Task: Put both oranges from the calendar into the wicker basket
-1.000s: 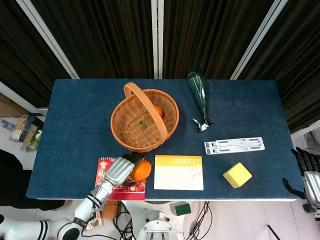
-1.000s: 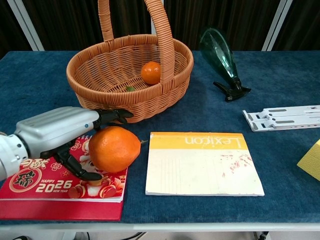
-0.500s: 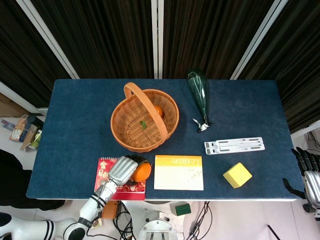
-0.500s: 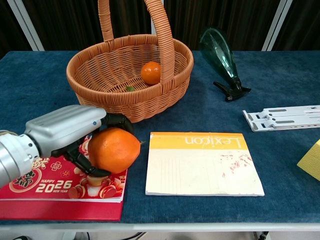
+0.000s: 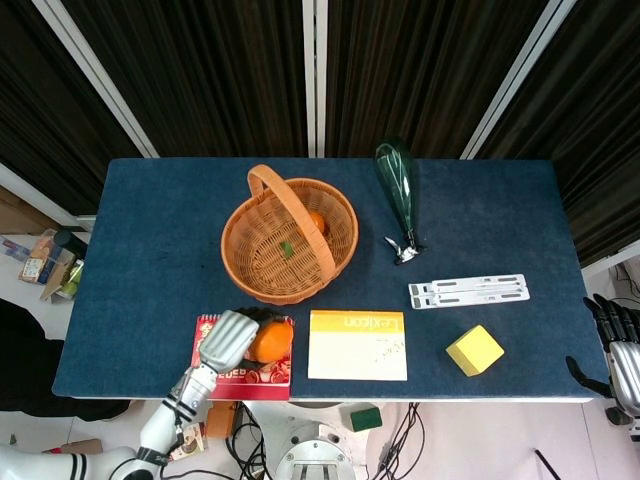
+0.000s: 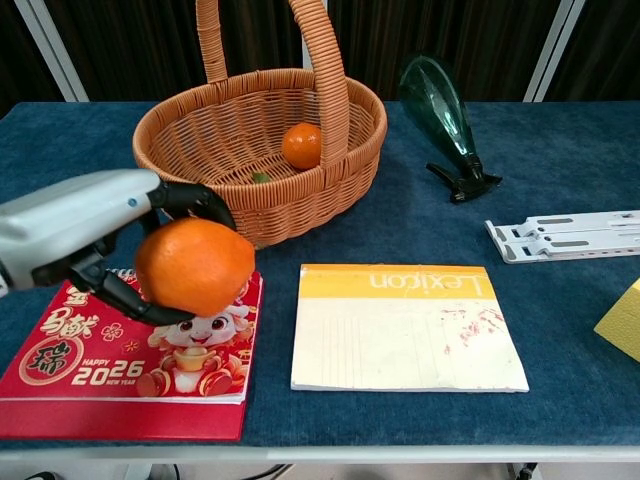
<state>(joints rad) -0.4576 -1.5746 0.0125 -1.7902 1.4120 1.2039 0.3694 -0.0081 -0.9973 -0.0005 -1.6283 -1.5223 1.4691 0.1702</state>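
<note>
From the head view, the left hand (image 5: 226,340) wraps its fingers around an orange (image 5: 271,341) over the calendar (image 5: 250,368), in front of the basket (image 5: 289,240); the right hand (image 5: 622,350) hangs off the table edge, its grip unclear. From the chest view, the held orange (image 6: 193,265) hangs clear above the calendar (image 6: 130,365), while the other orange (image 6: 301,145) lies inside the basket (image 6: 262,150).

From my left hand (image 6: 75,235) holding the large orange (image 6: 193,265), the round wicker basket's near wall (image 6: 275,215) stands just ahead; I see open room on either side of its tall arched handle (image 6: 320,70), small orange (image 6: 301,145) inside.
</note>
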